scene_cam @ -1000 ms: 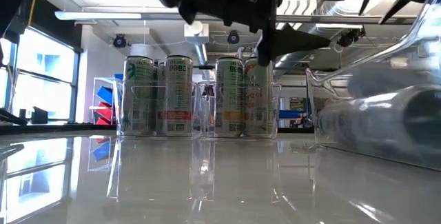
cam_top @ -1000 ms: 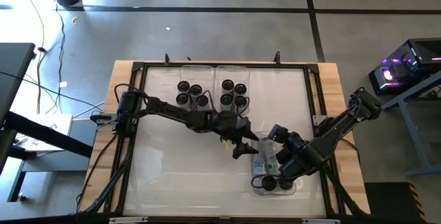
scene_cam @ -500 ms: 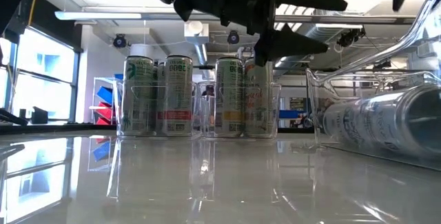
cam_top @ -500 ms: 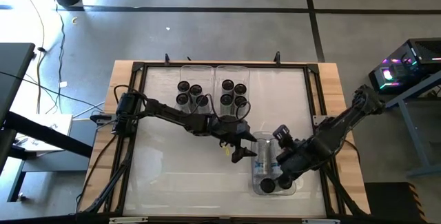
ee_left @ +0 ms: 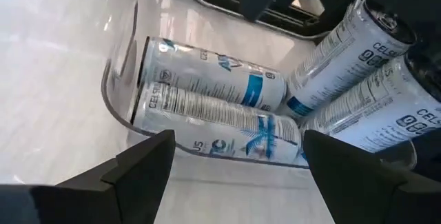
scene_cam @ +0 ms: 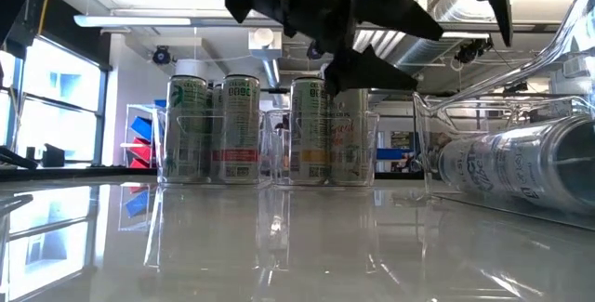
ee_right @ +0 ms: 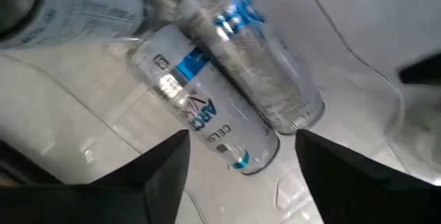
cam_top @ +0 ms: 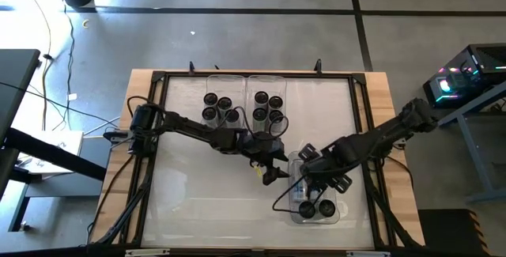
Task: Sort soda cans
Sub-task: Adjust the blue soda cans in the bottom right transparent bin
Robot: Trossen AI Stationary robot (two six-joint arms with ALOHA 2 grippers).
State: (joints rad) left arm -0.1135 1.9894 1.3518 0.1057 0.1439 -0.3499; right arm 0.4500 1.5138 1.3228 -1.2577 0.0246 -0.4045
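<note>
1. Landmark: near clear bin (cam_top: 315, 202), on the white tabletop (cam_top: 198, 202) toward its right front part.
2. Inside that bin: two white-and-blue cans lying on their sides (ee_left: 213, 96), pressed together, and two more cans standing upright (cam_top: 317, 209) at the bin's front end.
3. Right gripper (cam_top: 311, 168) hangs over the back end of the near bin, above the lying cans. Jaws spread, nothing between them; in the right wrist view the two fingers (ee_right: 162, 165) frame the lying cans without touching.
4. Left gripper (cam_top: 269, 170) sits just beside the near bin's left back corner, clear of it. Jaws wide apart, empty.
5. Far from the near bin, at the tabletop's back edge: two more clear bins (cam_top: 247, 99) side by side, touching.
6. Left far bin holds four upright green-labelled cans (cam_top: 220, 107); right far bin holds four upright cans (cam_top: 268, 107).
</note>
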